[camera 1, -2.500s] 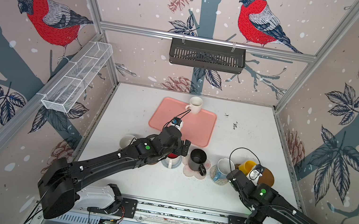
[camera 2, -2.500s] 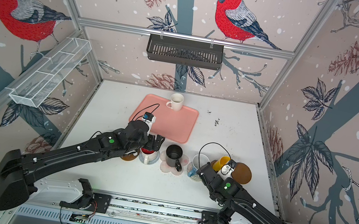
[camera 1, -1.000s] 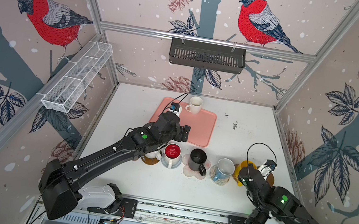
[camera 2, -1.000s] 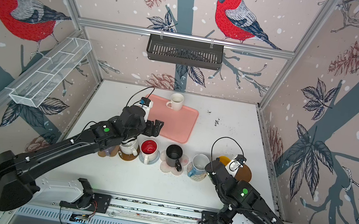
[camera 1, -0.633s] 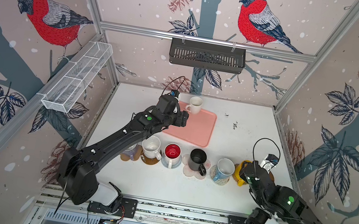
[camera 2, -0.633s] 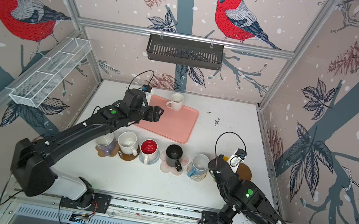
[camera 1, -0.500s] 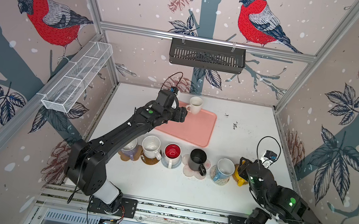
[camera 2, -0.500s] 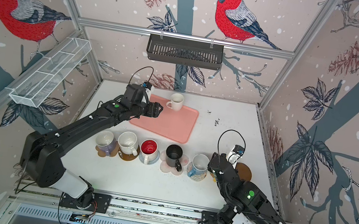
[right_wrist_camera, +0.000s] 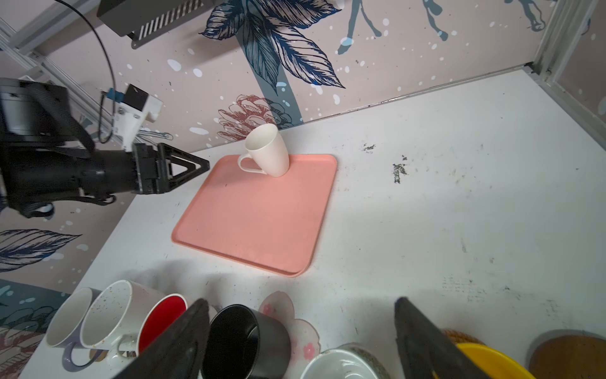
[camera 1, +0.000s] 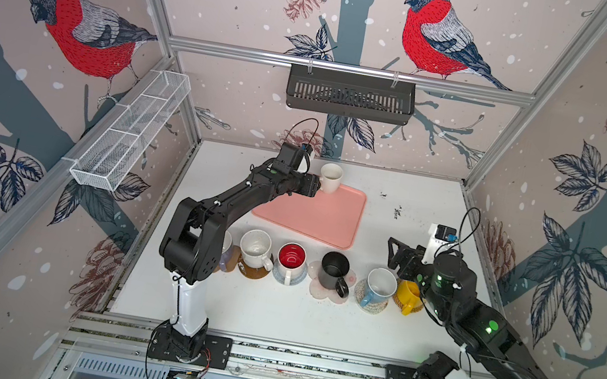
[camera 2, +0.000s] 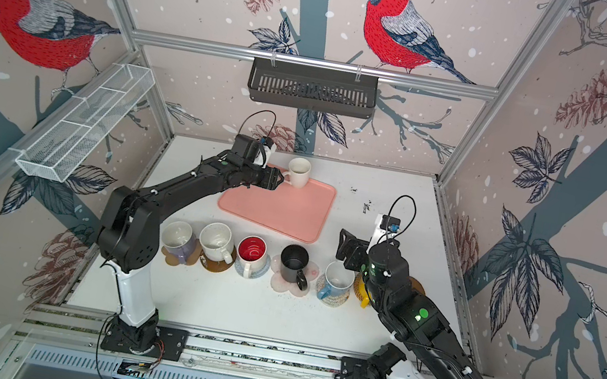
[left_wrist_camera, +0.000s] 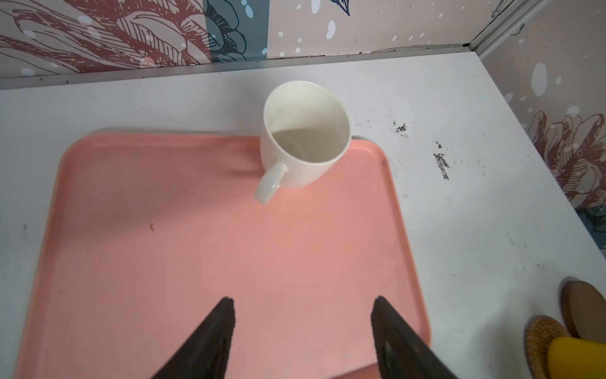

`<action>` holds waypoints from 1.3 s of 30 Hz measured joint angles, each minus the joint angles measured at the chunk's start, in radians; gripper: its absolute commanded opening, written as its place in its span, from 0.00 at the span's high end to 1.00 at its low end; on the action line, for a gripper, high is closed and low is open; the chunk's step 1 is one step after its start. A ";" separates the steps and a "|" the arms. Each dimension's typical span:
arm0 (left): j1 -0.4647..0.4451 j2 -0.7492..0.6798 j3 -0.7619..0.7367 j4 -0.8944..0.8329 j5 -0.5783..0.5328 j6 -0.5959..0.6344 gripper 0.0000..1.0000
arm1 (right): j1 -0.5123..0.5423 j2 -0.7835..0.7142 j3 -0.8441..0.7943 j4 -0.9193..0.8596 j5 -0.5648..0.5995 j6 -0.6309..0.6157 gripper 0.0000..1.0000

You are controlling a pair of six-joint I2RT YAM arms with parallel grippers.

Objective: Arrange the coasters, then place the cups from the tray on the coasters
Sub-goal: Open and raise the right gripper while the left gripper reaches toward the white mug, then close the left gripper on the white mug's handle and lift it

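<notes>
Tray (camera 1: 313, 217): salmon-pink, lay flat behind the row, carrying one mug.
Plain white mug (camera 1: 330, 177): stood upright at the tray's far edge.
Row, left to right: lavender mug (camera 2: 179, 238), speckled mug (camera 2: 215, 241), red-lined mug (camera 2: 252, 251), black mug (camera 2: 294, 262), blue-handled mug (camera 2: 336, 278), yellow mug (camera 1: 406, 295), all upright.
Beneath them: tan disc (camera 2: 171, 258), brown disc (camera 2: 214, 266), crochet mat (camera 2: 260, 269), flower mat (camera 2: 304, 285), rope mat (camera 2: 335, 300), rattan mat (left_wrist_camera: 537, 338).
Spare brown disc (right_wrist_camera: 570, 356): lay bare beside the yellow mug.

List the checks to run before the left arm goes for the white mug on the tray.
1. Plain white mug upright on the tray: ok.
2. Its handle turned toward the left gripper: ok.
3. Left gripper open, empty, short of the handle: ok.
4. Bare brown coaster free beside the yellow mug: ok.
5. Right gripper open and empty: ok.
6. Right arm clear of that coaster: not ok, it hangs over that end in both top views.
</notes>
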 measured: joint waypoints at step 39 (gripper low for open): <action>0.023 0.436 0.407 -0.030 0.059 0.206 0.62 | -0.098 0.159 -0.039 0.151 -0.202 -0.159 0.02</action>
